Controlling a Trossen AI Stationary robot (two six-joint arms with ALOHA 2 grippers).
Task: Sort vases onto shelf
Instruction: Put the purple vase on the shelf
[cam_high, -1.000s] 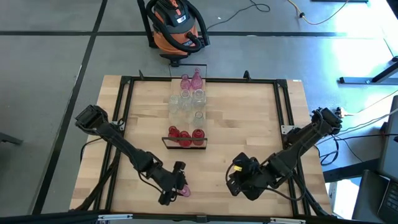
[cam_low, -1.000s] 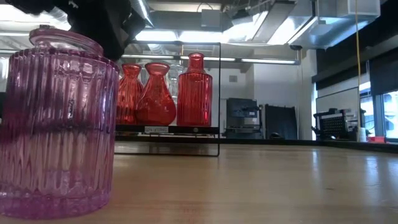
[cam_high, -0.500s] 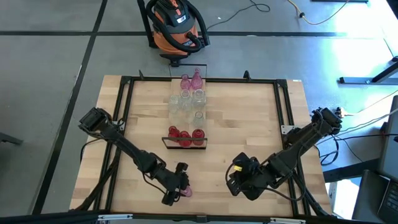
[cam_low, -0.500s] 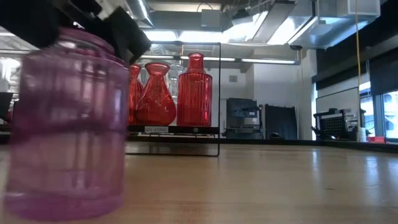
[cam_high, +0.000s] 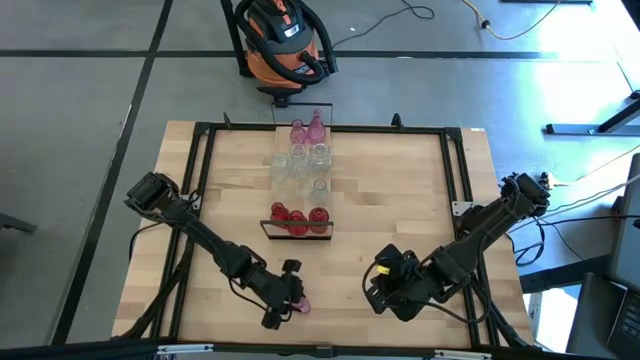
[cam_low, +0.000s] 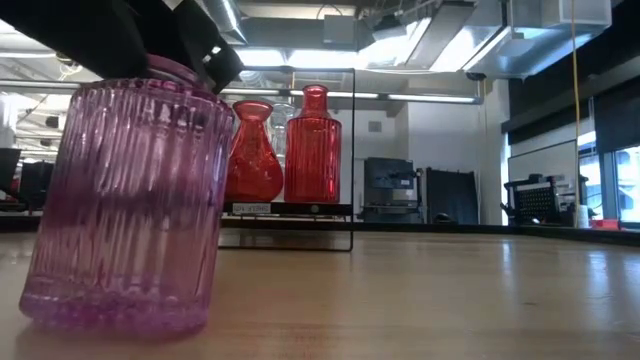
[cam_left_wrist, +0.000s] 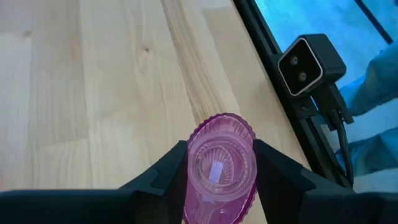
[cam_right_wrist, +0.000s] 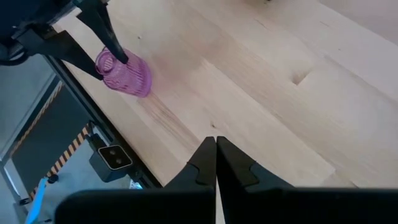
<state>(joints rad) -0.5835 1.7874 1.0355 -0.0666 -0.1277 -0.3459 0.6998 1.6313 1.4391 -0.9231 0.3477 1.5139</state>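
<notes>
I see the left gripper (cam_high: 288, 297) clamped on the neck of the ribbed pink glass vase (cam_left_wrist: 221, 168), one finger each side. Vase is tilted, near the table's (cam_high: 400, 200) front edge. Right gripper (cam_right_wrist: 216, 158) closed, empty.

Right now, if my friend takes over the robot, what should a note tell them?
Left gripper: closed around the neck of a pink vase near the table's front edge; the vase is tilted, one side of its base off the wood.
Right gripper: shut, empty, waiting over the front right of the table.
Shelf: runs down the table's middle, with red vases at the near end, clear vases in the middle and pink vases at the far end.
Done: those vases are sorted.
Left: carry this pink vase to the other pink ones.
</notes>
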